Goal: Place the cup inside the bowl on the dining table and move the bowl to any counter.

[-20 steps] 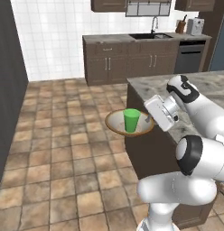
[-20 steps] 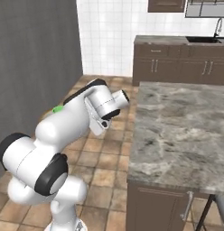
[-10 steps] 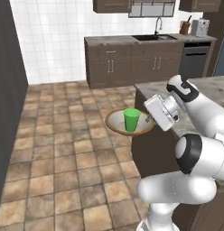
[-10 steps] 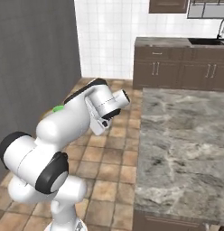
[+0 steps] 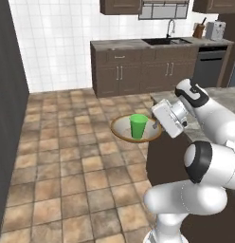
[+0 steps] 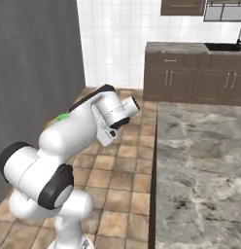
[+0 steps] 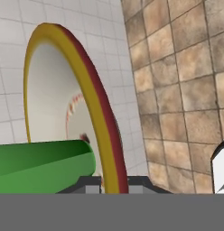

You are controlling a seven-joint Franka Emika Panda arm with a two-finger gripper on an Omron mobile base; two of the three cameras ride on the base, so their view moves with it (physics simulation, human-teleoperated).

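Tiled kitchen floor under bowl (image 5: 120, 128) with cup (image 5: 138, 126) inside, fingers (image 7: 114, 182) clamped on its rim.

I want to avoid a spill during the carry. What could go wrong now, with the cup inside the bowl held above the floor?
1. The jaws pinch only the rim of the bowl, so it may tilt or slip.
2. The cup stands loose inside; a jolt could topple it onto the tiled floor.

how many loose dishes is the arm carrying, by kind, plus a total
cup: 1, green, standing in the bowl
bowl: 1, brown rim, held out over the tiled floor
total: 2
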